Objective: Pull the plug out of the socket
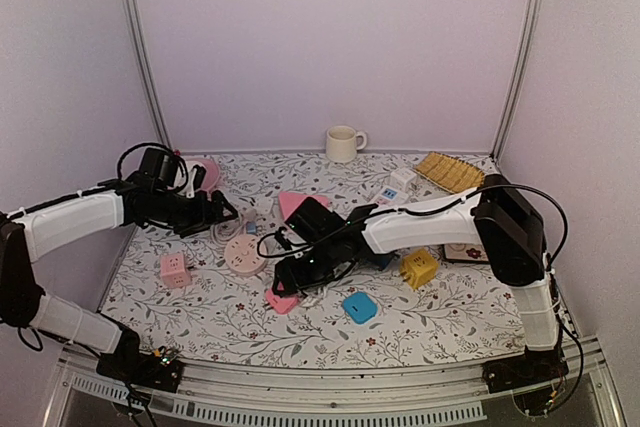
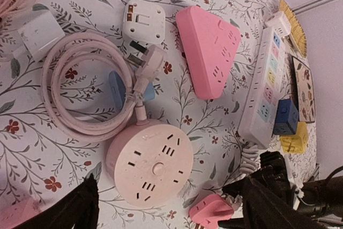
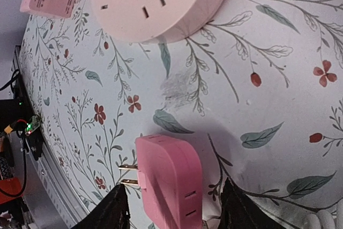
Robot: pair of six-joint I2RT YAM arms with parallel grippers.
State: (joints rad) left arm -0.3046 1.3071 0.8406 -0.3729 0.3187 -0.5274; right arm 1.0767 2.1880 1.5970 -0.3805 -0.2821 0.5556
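The round pink socket (image 1: 243, 254) lies flat on the flowered table, its coiled pink cord (image 2: 80, 95) beside it. It also shows in the left wrist view (image 2: 150, 162) and the right wrist view (image 3: 155, 1). The pink plug (image 1: 281, 300) lies on the table apart from the socket, its two brass prongs bare (image 3: 169, 181). My right gripper (image 3: 174, 207) is open with a finger on each side of the plug. My left gripper (image 2: 166, 199) is open and empty, just behind the socket (image 1: 222, 212).
A pink triangular power strip (image 2: 209, 49), a white power strip (image 2: 265, 89) and a white adapter (image 2: 143, 21) lie behind the socket. A pink cube (image 1: 175, 269), blue cube (image 1: 360, 307) and yellow cube (image 1: 418, 268) lie around. A mug (image 1: 343, 143) stands at the back.
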